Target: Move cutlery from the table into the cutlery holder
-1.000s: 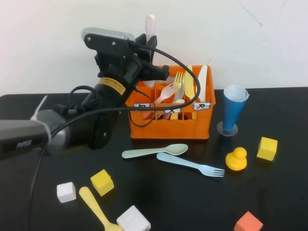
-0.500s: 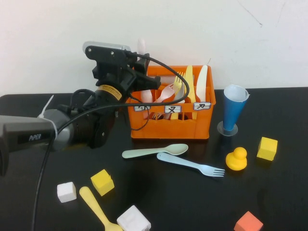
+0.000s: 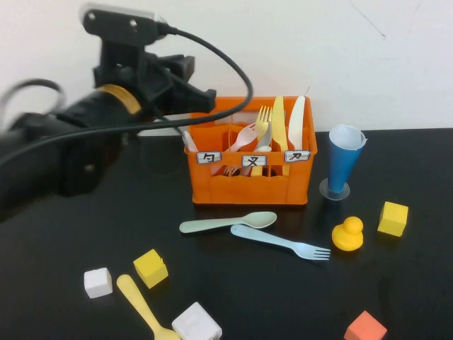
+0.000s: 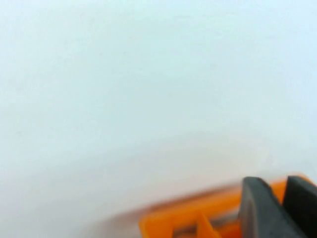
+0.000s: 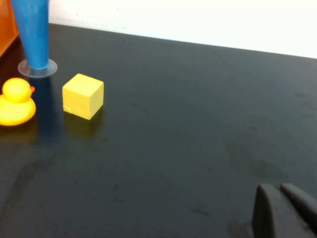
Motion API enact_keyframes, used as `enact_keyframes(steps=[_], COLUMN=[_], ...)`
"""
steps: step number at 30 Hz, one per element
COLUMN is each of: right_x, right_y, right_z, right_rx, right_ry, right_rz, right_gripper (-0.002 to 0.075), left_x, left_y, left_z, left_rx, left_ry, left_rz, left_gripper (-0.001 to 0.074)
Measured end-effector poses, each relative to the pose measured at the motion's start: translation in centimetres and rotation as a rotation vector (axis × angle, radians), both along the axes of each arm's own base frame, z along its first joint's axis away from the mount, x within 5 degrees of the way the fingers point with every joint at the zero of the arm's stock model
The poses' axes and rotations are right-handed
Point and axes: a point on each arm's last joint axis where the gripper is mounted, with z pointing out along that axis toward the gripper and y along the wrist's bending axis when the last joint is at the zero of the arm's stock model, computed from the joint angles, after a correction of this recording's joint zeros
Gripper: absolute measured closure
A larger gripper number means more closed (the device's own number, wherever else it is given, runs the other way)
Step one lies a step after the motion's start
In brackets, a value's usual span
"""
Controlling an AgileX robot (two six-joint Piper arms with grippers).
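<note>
The orange cutlery holder (image 3: 251,185) stands at the back middle of the black table (image 3: 396,283) with several forks, spoons and knives upright in it. A pinkish handle (image 3: 188,139) leans in its left compartment. A pale green spoon (image 3: 226,222), a pale blue fork (image 3: 279,243) and a yellow spoon (image 3: 144,307) lie on the table in front. My left gripper (image 3: 198,81) hovers above and left of the holder's left end, nearly closed and empty. It also shows in the left wrist view (image 4: 282,181), over the holder's rim (image 4: 198,215). My right gripper (image 5: 280,198) is shut and empty, low over bare table.
A blue cone cup (image 3: 345,159) stands right of the holder, with a yellow duck (image 3: 347,234) and a yellow cube (image 3: 393,218) nearby. A yellow cube (image 3: 150,268), two white cubes (image 3: 98,282) (image 3: 196,322) and an orange cube (image 3: 365,328) lie along the front.
My left gripper lowered the pink spoon into the holder's left compartment, let it go, then pulled back up and to the left. Nothing else on the table moved.
</note>
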Motion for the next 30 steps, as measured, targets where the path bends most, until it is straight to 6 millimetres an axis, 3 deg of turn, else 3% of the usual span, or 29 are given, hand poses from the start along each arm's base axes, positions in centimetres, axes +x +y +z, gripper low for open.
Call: enact_keyframes(steps=[6, 11, 18, 24, 30], right_x=[0.0, 0.0, 0.0, 0.0, 0.0], right_y=[0.0, 0.0, 0.0, 0.0, 0.0], right_z=[0.0, 0.0, 0.0, 0.0, 0.0], right_rx=[0.0, 0.0, 0.0, 0.0, 0.0], right_ry=[0.0, 0.0, 0.0, 0.0, 0.0], right_rz=[0.0, 0.0, 0.0, 0.0, 0.0], right_gripper=[0.073, 0.073, 0.073, 0.073, 0.073], left_x=[-7.1, -12.1, -17.4, -19.8, -22.4], left_y=[1.4, 3.6, 7.2, 8.6, 10.1], left_z=[3.3, 4.4, 4.9, 4.7, 0.8], left_rx=[0.062, 0.171, 0.312, 0.29, 0.154], left_ry=[0.222, 0.432, 0.663, 0.519, 0.291], left_rz=[-0.026, -0.014, 0.059, 0.038, 0.034], left_gripper=[0.072, 0.0727, 0.0733, 0.0735, 0.0735])
